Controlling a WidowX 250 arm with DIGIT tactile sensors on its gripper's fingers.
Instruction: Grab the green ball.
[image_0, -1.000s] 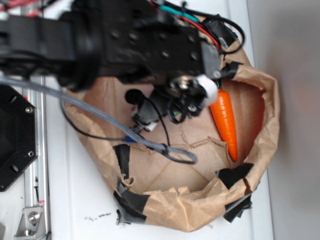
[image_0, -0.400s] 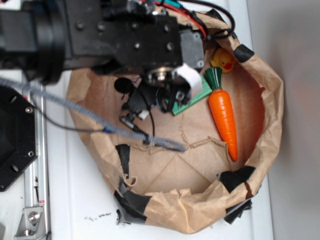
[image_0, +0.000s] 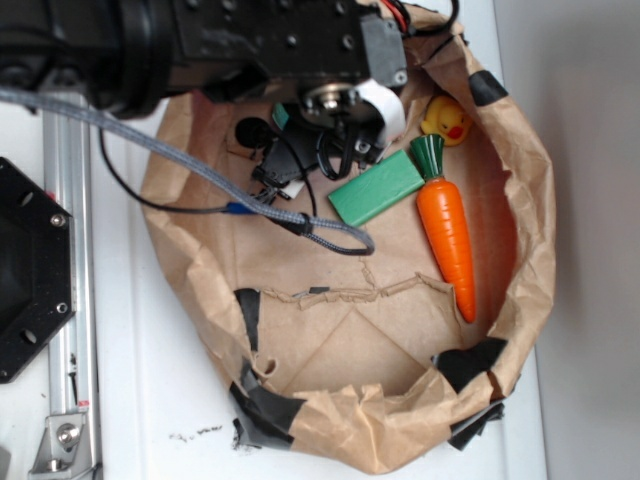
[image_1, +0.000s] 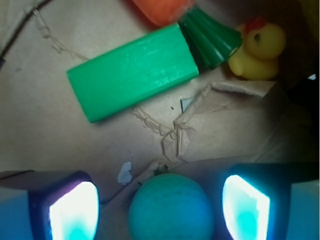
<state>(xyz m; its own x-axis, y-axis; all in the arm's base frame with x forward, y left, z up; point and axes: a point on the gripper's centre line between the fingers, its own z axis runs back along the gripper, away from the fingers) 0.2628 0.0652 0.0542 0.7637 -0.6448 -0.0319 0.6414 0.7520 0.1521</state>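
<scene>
White tabletop (image_0: 150, 400) under a taped brown paper bag (image_0: 350, 430) filling mid-frame. Inside, upper right: orange carrot (image_0: 447, 235), flat green block (image_0: 377, 188), yellow duck (image_0: 446, 118) (tucked by the rim). Bottom centre of the wrist view: gripper (image_1: 160, 212) spread apart, green ball (image_1: 171, 207) between the pads, untouched.

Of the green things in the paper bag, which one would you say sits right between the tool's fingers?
The green ball, round and dimpled, sits between the open tool's fingers; the flat green block and the carrot's leafy top lie farther off.
</scene>
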